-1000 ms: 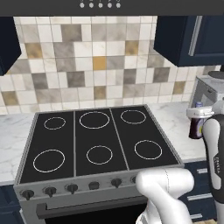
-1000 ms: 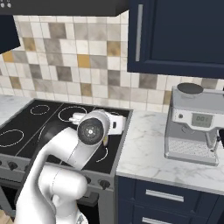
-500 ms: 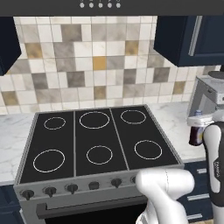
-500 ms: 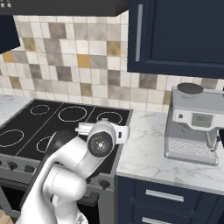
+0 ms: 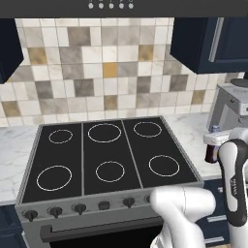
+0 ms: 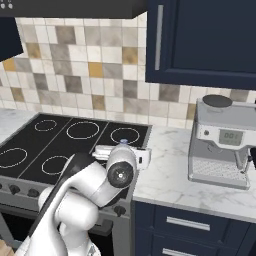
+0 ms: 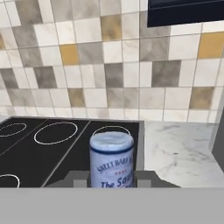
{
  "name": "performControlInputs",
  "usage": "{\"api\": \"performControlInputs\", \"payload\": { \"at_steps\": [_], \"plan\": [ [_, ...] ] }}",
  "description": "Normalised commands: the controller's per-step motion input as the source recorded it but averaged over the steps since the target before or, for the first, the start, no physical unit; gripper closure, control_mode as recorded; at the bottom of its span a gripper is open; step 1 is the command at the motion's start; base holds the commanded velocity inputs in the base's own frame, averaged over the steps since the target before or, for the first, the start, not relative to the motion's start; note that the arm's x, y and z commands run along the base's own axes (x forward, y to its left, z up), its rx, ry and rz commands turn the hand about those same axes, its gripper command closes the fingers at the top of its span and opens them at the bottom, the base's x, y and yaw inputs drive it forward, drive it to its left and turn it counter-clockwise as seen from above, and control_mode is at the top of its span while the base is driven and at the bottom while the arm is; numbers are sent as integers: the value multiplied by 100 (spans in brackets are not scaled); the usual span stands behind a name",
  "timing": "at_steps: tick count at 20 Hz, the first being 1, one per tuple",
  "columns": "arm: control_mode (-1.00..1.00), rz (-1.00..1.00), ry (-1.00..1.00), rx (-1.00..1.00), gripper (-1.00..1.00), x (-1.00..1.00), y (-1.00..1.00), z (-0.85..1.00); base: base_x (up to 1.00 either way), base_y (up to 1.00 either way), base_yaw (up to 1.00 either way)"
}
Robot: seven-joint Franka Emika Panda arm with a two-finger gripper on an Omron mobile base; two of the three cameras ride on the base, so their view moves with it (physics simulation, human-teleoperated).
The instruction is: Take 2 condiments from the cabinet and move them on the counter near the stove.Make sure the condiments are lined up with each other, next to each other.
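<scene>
left base view: white marble counter [image 5: 193,133] flanks a black glass six-ring stove [image 5: 104,155] under beige-grey tiles; the short dark red-brown bottle [image 5: 211,149] hangs at the stove's right edge, by the white arm. right base view: the bottle's blue cap [image 6: 123,142] shows behind the wrist. hand view: the gripper [image 7: 112,177] is closed on the bottle [image 7: 112,159], one finger [image 7: 78,177] at each side, label facing the camera.

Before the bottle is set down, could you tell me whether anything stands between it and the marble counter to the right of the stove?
Nothing visible does. The gripper is shut on the sauce bottle above the stove's right edge, and the counter between stove and coffee machine is bare marble.
</scene>
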Motion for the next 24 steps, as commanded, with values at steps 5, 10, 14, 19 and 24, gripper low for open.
{"api": "performControlInputs", "payload": {
  "at_steps": [5, 10, 14, 19, 24],
  "plan": [
    [-100, 2, -9, -3, 100, 9, -6, -28, 0, 0, 0],
    [-100, 7, -4, -2, 100, 7, -8, -26, 0, 0, 0],
    [-100, 6, 0, 0, 100, 10, -8, -13, 0, 0, 0],
    [-100, 6, 0, 0, 100, 16, -15, -9, 0, 0, 0],
    [-100, 2, 0, 0, 100, 19, -31, -7, 0, 0, 0]
  ]
}}
